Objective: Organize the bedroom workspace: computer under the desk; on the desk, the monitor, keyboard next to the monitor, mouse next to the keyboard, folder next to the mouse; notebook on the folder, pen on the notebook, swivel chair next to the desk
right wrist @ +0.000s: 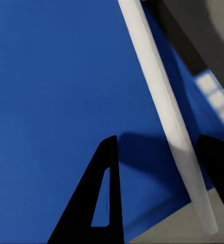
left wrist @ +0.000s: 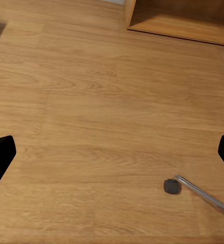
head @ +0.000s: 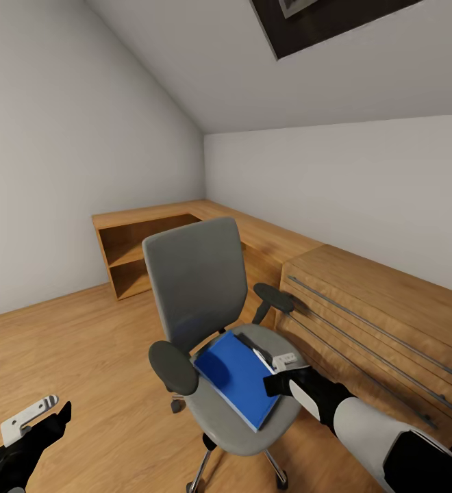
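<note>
right claw (right wrist: 160, 190) straddles the pen (right wrist: 165, 107), fingers apart, over the folder (head: 236, 373); left claw (left wrist: 112, 152) spread above floor (left wrist: 102, 101).

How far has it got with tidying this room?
Nothing looks done yet. The blue folder lies on the swivel chair seat, with the pen on top. In hand: the right hand is down at the folder, open, the pen between its fingers. The left hand hangs open over the floor. Left: moving everything to a desk.
</note>
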`<state>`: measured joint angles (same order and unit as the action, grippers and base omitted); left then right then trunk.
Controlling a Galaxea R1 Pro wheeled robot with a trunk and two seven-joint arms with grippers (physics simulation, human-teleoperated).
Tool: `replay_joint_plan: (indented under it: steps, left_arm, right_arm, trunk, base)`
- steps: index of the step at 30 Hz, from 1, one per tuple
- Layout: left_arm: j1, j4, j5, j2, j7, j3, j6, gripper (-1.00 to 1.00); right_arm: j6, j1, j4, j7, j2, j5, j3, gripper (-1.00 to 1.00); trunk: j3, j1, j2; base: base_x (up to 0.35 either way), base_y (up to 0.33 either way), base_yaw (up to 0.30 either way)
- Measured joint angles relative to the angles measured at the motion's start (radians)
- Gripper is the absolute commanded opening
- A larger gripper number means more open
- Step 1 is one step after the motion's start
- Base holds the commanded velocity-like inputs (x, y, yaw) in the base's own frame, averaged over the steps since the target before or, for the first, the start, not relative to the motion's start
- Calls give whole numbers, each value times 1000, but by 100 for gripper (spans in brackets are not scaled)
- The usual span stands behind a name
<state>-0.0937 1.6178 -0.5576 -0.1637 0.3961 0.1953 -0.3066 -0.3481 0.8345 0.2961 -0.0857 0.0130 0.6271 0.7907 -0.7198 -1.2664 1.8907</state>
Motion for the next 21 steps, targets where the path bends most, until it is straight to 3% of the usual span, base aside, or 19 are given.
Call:
replay_joint_plan:
  steps: [21]
  left_arm:
    - [0,0,0,0,0,0,0,100]
  right_arm:
    - [0,0,1,1,-1,-3,-1,-100]
  trunk:
    - [0,0,0]
  base:
    - [0,0,0]
